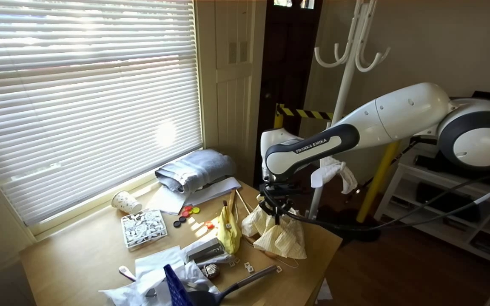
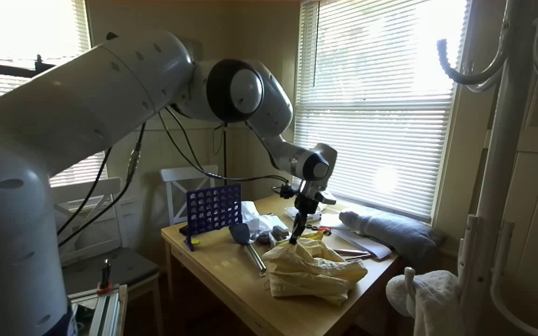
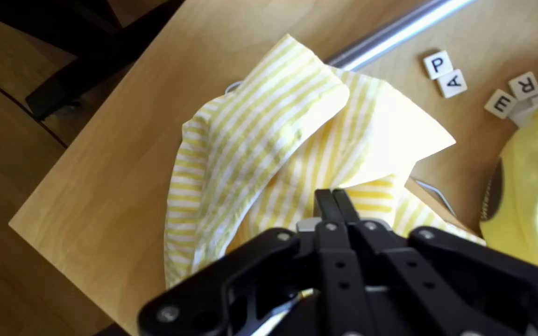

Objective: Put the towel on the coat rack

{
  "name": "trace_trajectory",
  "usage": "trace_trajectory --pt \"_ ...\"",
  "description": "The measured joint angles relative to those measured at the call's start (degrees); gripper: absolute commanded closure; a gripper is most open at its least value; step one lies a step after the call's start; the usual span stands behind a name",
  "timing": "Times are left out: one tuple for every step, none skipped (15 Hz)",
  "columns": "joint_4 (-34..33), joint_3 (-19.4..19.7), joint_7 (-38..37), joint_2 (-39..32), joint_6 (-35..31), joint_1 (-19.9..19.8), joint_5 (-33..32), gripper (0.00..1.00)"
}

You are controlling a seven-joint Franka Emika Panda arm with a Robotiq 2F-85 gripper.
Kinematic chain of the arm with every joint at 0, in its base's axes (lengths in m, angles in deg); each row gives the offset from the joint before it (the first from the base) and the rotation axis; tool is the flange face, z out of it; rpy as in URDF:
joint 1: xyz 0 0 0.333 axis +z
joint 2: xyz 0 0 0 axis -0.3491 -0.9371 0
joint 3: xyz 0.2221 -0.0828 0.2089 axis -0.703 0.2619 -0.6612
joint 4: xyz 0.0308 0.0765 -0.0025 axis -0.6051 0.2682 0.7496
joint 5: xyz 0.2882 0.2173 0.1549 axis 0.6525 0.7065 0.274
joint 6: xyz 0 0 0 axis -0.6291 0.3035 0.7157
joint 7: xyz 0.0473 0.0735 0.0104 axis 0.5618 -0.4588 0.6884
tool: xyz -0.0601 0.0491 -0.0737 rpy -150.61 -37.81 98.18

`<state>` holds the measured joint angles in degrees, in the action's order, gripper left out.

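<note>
A home, by the look of it.
Slatted blinds [image 1: 87,110], cross-backed chairs [image 2: 187,173] by a wooden worktop [image 1: 66,259], letter tiles [image 3: 452,84] and a blue game grid [image 2: 214,210], a coat rack [image 1: 347,80] near a dark door [image 1: 285,59], and a white shelf unit [image 1: 428,175] point to it.

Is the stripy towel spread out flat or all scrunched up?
Scrunched up: in the wrist view the striped towel folds over itself, and in both exterior views it sits heaped on the table.
</note>
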<state>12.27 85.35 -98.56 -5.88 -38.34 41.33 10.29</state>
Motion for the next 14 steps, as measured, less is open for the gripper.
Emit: trace_trajectory --pt "2.4 0.4 -0.2 2.3 -2.6 0.1 0.0 1.00" --pt "4.9 0.7 -0.5 4.6 -5.2 0.1 -0.1 1.00" --pt "7.3 1.0 -1.0 6.8 -7.7 0.2 -0.2 1.00" --pt "9.8 1.4 -1.8 9.0 -10.3 0.4 -0.4 1.00" --pt "12.3 1.8 -2.6 11.2 -12.8 0.6 -0.7 1.00" --pt "14.7 2.2 -3.5 13.4 -15.2 0.8 -1.1 1.00" --pt "17.3 2.7 -4.2 15.6 -17.4 1.0 -1.9 1.00" --pt "19.9 3.0 -4.3 17.8 -18.9 1.1 -3.0 0.99" --pt "22.6 3.0 -3.6 20.2 -19.2 1.1 -4.3 0.99" --pt "25.0 3.0 -3.2 22.4 -19.2 1.0 -5.1 0.99" --pt "26.9 3.0 -3.0 24.0 -19.2 1.0 -5.5 0.99" --pt "28.1 3.0 -2.8 25.1 -19.2 1.0 -5.6 0.99" --pt "28.8 3.0 -2.8 25.6 -19.2 1.1 -5.7 1.00" --pt "29.1 3.0 -2.7 25.7 -19.2 1.1 -5.7 1.00"
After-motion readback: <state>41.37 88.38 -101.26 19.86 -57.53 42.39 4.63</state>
